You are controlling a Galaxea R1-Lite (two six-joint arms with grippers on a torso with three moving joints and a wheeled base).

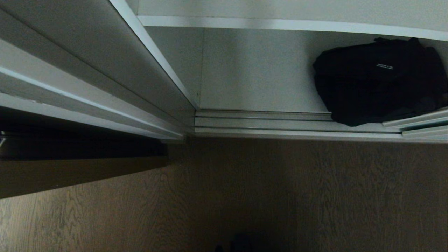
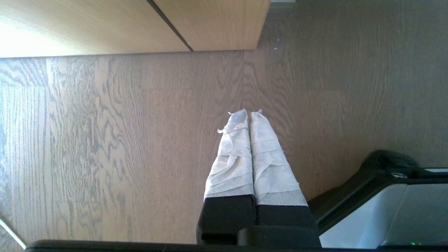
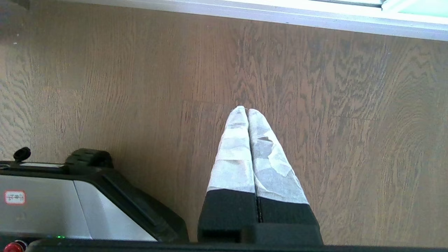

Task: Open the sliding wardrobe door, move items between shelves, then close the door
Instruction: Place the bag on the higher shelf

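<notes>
On the bottom shelf [image 1: 259, 80], far right, you see the black bag [image 1: 379, 82] by the door tracks. Left gripper [image 2: 250, 112] and right gripper [image 3: 244, 109] hang over the wood floor [image 3: 140, 87], jaws pressed together, empty.

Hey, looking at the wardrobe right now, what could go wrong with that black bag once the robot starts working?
1. The black bag sags over the bottom shelf's front edge onto the door track, so a sliding door could snag it.
2. It is soft and lumpy, so a grip may slip.
3. The left gripper and right gripper hang shut over the wood floor, away from the bag.
</notes>
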